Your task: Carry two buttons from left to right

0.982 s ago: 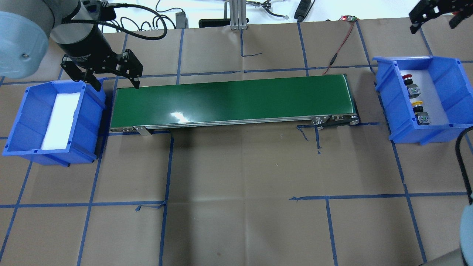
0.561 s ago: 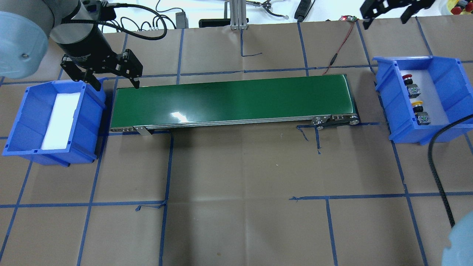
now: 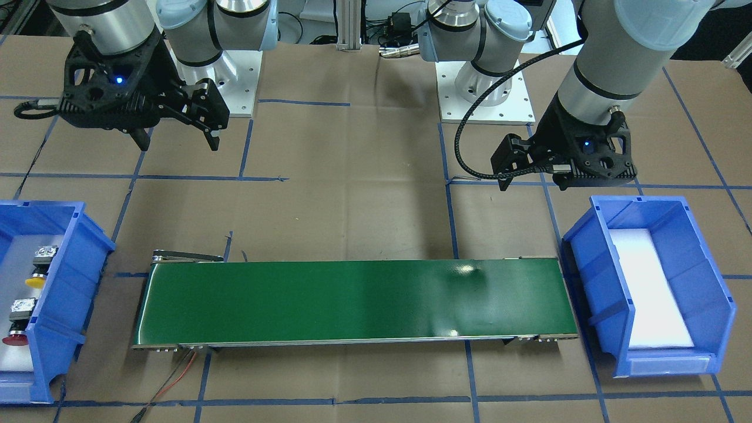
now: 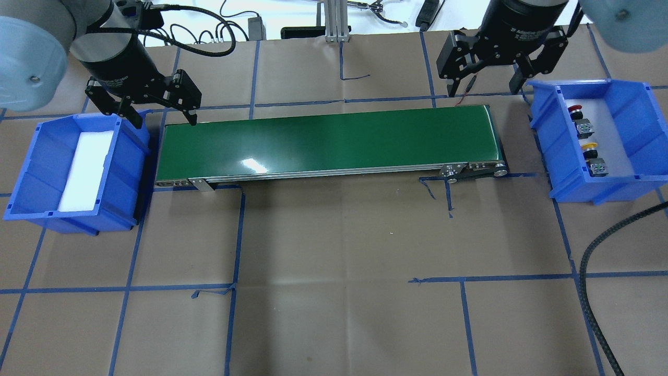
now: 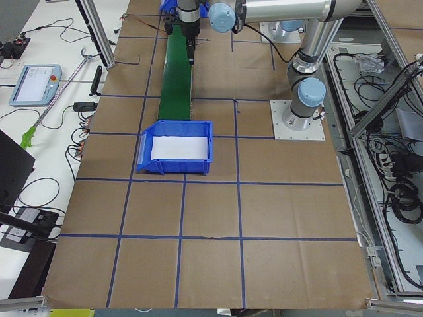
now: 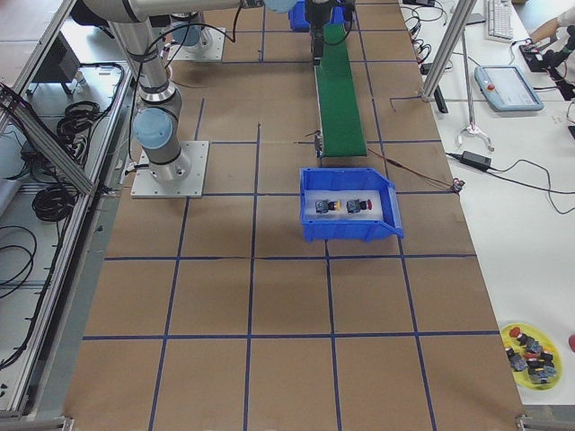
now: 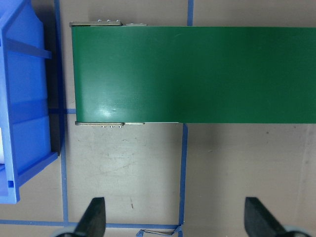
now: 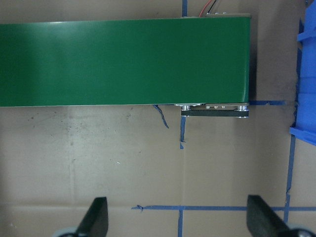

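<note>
Red-capped button [image 4: 578,119] and yellow-capped button [image 4: 593,156] both lie in the right blue bin [image 4: 574,83] on its white liner [image 4: 610,125], close together, red one farther from me. My right gripper [image 4: 482,91] hangs over the table [image 4: 334,287] on the near side of the conveyor's right end, fingers spread wide, holding nothing. My left gripper [image 4: 166,124] hovers at the other end of the green conveyor belt [image 4: 329,141], beside the left blue bin [image 4: 31,172], likewise spread and holding nothing.

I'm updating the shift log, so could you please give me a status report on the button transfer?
Both open, empty: left gripper, right gripper. In right blue plastic bin: red-capped push-button switch, yellow-capped push-button switch. No obstruction seen.
</note>
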`<state>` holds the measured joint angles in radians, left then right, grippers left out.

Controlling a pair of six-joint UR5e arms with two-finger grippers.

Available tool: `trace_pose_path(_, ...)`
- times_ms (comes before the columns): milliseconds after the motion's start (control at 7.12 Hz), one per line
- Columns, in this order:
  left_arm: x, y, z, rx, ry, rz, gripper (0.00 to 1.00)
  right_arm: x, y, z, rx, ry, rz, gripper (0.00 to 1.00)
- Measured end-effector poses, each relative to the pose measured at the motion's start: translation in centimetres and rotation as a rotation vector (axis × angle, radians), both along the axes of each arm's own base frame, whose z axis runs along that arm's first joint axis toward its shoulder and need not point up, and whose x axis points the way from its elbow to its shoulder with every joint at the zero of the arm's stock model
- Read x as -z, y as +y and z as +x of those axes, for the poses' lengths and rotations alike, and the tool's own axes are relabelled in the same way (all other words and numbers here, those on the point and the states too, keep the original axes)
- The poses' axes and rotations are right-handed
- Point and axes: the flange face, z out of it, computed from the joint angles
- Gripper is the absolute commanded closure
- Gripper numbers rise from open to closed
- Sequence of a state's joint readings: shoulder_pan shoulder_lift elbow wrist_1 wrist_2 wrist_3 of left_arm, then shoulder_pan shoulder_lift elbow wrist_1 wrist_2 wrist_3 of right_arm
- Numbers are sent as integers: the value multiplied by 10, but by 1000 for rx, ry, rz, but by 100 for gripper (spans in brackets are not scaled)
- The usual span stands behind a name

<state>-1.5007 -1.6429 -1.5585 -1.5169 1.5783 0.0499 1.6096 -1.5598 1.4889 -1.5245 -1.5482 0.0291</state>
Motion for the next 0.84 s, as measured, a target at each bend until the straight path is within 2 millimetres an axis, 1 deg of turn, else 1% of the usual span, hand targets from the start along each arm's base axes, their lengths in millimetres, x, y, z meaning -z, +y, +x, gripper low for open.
trace_pose_path(140, 0, 0, 0, 2, -1, -1, 1, 3, 13, 0, 0, 1, 3, 0)
trace_pose_path(281, -1, 0, 0, 3, -1, -2, 1, 5, 21, 0, -1, 1, 1, 0)
trace_pose_path(561, -1, 0, -1, 5, 1, -2, 1, 7, 25, 0, -1, -1, 3, 0)
trace_pose_path(842, 0, 0, -1, 5, 3, -2, 1, 6, 26, 0, -1, -2, 1, 0)
